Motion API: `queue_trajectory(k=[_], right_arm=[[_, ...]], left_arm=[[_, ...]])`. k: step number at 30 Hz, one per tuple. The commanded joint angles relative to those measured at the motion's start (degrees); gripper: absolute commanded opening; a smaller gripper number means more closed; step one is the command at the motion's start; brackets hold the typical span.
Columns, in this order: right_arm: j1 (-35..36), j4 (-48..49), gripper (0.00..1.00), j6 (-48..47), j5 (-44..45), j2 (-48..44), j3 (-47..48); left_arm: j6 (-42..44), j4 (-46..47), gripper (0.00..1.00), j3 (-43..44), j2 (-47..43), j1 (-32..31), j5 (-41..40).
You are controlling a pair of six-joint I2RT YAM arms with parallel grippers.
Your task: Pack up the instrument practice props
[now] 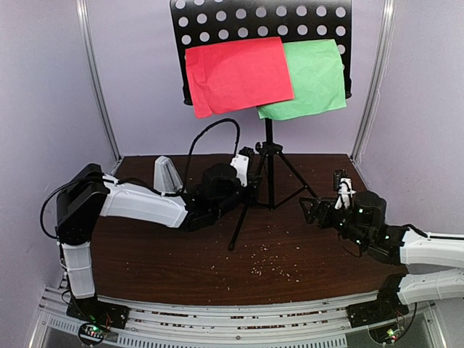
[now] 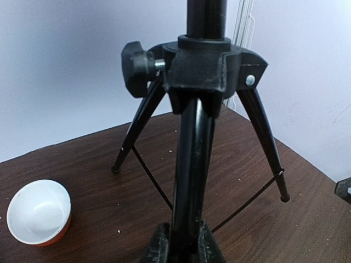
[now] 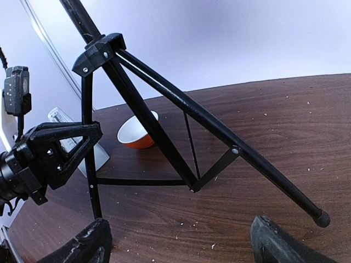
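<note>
Tabletop [image 1: 145, 254] of dark wood from above. A tall black music stand [image 1: 269, 177] is upright near the back, with a red page [image 1: 239, 72] overlapping a green page [image 1: 315, 76] on its perforated desk [image 1: 217, 22]. A white metronome [image 1: 167, 174] stands back left. The left gripper [image 1: 249, 168] meets a tripod leg, and the right gripper [image 1: 310, 210] sits just right of the tripod. Left wrist view: left fingers [image 2: 159, 244] are clamped on that leg, with a tilted white-and-orange bowl [image 2: 38, 212] at left. Right wrist view: right fingers [image 3: 82, 246] are spread wide, short of the tripod legs.
</note>
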Motion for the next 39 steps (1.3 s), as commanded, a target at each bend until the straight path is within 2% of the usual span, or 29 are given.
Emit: queue_trajectory(k=[1, 8, 16, 17, 21, 24, 29, 35, 39], right_arm=[[0.39, 1.34, 0.90, 0.97, 3.09, -0.66, -0.95], [0.43, 1.02, 0.90, 1.06, 3.50, -0.57, -0.96], [0.38, 0.72, 0.90, 1.32, 4.14, -1.40, -1.41], [0.37, 0.67, 0.90, 1.36, 4.11, -1.46, -1.41], [0.37, 0.16, 0.90, 1.28, 4.12, -2.00, -1.47], [0.41, -0.42, 0.90, 1.21, 4.36, -2.66, -1.40], [0.37, -1.08, 0.90, 0.64, 5.24, -3.90, -1.52], [0.35, -0.13, 0.89, 0.69, 5.62, -3.58, -1.12], [0.32, -0.07, 0.84, -0.54, 3.87, -2.61, 1.33]], left_arm=[[-0.19, -4.56, 0.00, 1.69, 2.94, -0.87, -4.95], [1.48, -9.27, 0.00, 5.93, 5.33, -1.63, -5.30], [0.96, -10.24, 0.00, 6.73, 6.15, -1.68, -2.90], [0.91, -10.24, 0.06, 6.71, 6.16, -1.72, -2.37], [1.09, -9.18, 0.54, 5.81, 5.40, -1.73, -0.39], [1.82, -6.55, 0.72, 3.55, 2.70, -1.75, 0.37], [3.90, 0.18, 0.81, -3.63, -4.46, -1.72, 1.46], [7.09, 2.39, 0.80, -9.09, -10.56, -1.73, 8.58], [7.45, 3.37, 0.78, -11.77, -12.90, -1.72, 14.35]])
